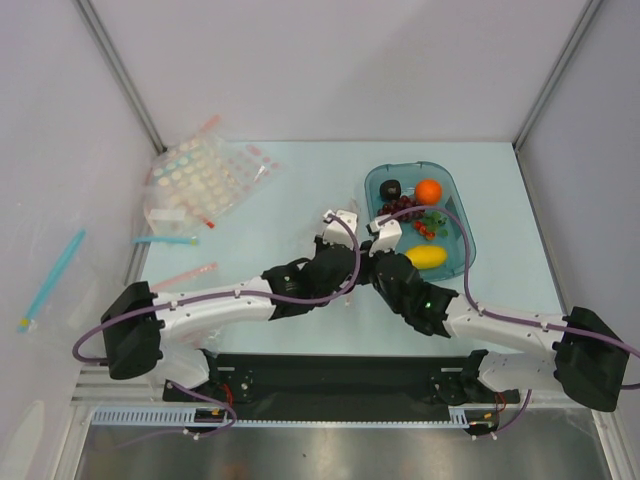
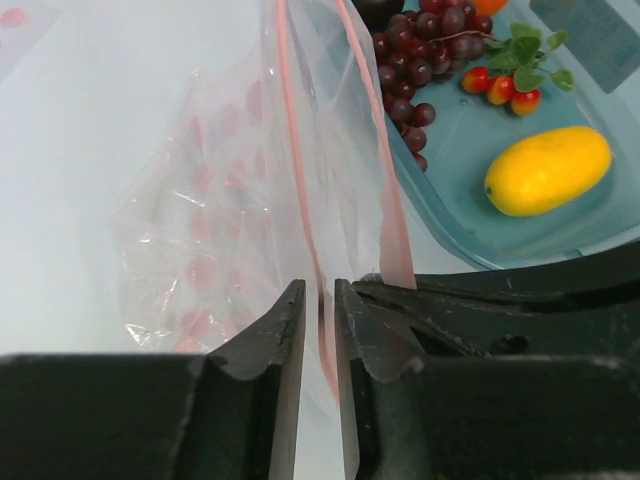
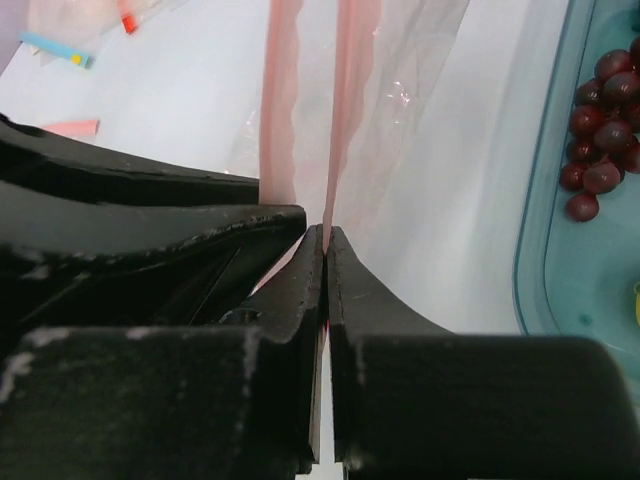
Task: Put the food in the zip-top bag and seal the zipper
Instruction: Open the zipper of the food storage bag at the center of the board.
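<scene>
Both grippers meet left of the teal tray (image 1: 456,192). The right one holds a clear bag with red dots (image 2: 215,240) upright by one of its pinkish-red mouth strips (image 2: 300,200). My left gripper (image 2: 320,300) is closing on one strip, with a narrow gap between the jaws. My right gripper (image 3: 326,235) is shut tight on the other strip (image 3: 345,110). The tray holds the orange (image 1: 428,190), plum (image 1: 391,188), grapes (image 2: 415,50), red-and-green bunch (image 2: 505,85) and yellow lemon piece (image 2: 548,170). I cannot make out a plain clear zip-top bag or its pale zipper.
A pile of dotted clear bags (image 1: 205,180) lies at the back left. A bag edge with a blue strip (image 1: 165,240) and a pink strip (image 1: 185,275) lie near the left edge. Grey walls close in the table on three sides.
</scene>
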Available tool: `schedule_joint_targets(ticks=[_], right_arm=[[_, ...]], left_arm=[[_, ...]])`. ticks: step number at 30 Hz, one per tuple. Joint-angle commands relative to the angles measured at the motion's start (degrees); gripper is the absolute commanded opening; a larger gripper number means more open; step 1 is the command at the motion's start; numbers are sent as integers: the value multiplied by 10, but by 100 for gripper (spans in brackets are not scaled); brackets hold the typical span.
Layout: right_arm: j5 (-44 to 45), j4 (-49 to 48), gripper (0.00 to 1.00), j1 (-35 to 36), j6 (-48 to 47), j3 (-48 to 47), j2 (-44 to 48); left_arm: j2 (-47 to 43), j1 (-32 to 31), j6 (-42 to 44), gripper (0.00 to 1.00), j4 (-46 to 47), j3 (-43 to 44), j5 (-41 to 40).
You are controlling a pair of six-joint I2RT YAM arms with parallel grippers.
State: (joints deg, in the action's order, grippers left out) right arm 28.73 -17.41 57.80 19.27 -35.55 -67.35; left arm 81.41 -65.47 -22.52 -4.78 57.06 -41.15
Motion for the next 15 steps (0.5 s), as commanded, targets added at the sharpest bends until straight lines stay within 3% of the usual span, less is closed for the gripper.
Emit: schedule_joint_targets(ticks=[1,4,7,8,15], right_arm=[[13,-32,0,5,0,-1,18],[13,-32,0,2,3,0,21],[6,-29,0,-10,14,4,27],[-3,-28,0,-15,18,6,28],[-79,-22,0,-78,58,13,21]], left_arm=[[11,4,-30,22,-39,35,-46],[15,7,-41,18,-59,42,-53],[9,7,-46,8,-67,43,-54],[5,7,-47,0,-69,42,-53],[-34,7,-24,0,-137,69,-33]])
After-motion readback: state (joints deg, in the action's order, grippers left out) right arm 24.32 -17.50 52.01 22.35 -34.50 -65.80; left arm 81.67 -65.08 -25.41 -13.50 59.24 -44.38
